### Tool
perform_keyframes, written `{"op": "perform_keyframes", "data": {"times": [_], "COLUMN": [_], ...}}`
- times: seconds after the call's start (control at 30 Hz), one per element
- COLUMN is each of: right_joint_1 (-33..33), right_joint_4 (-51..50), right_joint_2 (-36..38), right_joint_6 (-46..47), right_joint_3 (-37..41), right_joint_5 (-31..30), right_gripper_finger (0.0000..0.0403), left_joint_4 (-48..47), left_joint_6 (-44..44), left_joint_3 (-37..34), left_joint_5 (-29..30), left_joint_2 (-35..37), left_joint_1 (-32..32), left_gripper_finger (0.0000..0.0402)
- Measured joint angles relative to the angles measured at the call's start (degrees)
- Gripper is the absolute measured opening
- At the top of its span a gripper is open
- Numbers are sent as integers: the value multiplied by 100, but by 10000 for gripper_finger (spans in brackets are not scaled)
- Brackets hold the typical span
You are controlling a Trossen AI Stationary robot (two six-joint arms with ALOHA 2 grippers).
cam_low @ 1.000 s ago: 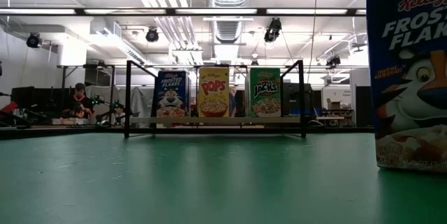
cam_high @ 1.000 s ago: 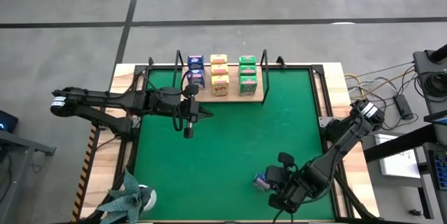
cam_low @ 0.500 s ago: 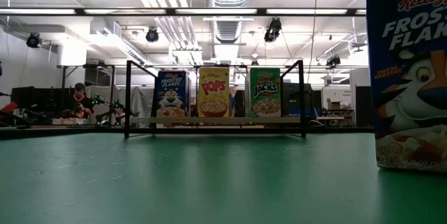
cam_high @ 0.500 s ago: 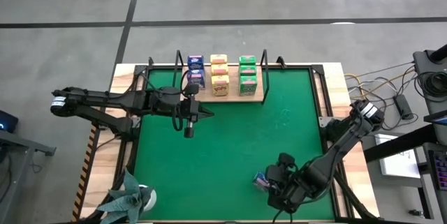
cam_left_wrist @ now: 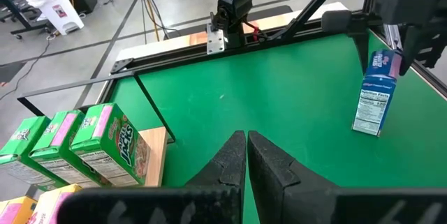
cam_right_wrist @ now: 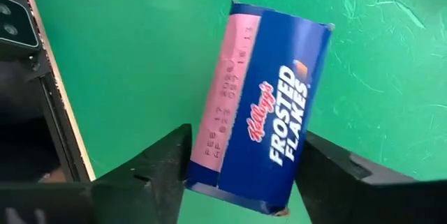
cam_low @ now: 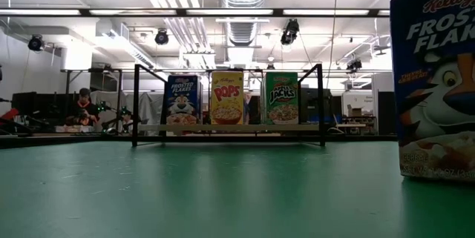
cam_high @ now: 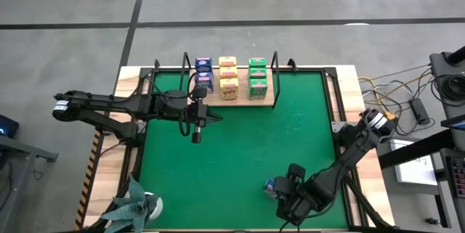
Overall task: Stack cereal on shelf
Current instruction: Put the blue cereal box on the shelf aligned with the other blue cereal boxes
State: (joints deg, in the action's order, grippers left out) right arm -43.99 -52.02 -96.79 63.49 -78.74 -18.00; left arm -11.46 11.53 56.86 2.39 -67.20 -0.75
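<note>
At the worktop's near edge, right gripper [cam_right_wrist: 237, 175] fingers [cam_right_wrist: 164, 165] spread wide astride the upright blue cereal box [cam_right_wrist: 262, 105], contact unclear; left gripper [cam_left_wrist: 246, 155] fingers closed, empty.

the right end effector [cam_high: 282, 193] has drawn back toward the table's near edge. its fingers now stand spread beside the blue cereal box [cam_high: 271, 186], no longer shut.

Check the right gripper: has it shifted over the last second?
Yes. In the high view the right gripper has slid slightly toward the mat's near edge, away from the shelf, with the lone blue cereal box between its fingers.
</note>
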Motion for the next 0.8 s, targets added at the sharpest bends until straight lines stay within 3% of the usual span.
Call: {"op": "perform_keyframes", "data": {"times": [0.33,0.57,0.8], "right_joint_1": [13,64,482], "right_joint_4": [1,-2,19], "right_joint_2": [78,109,109], "right_joint_6": [-93,-205,-1107], "right_joint_3": [0,-123,-490], "right_joint_5": [-2,-47,-305], "right_gripper_finger": [157,156,157], "left_joint_4": [2,113,159], "left_joint_6": [0,260,568], "left_joint_3": [0,0,0], "left_joint_5": [0,0,-59], "left_joint_2": [0,2,6], "left_joint_1": [0,0,0], "left_gripper_finger": [0,0,0]}}
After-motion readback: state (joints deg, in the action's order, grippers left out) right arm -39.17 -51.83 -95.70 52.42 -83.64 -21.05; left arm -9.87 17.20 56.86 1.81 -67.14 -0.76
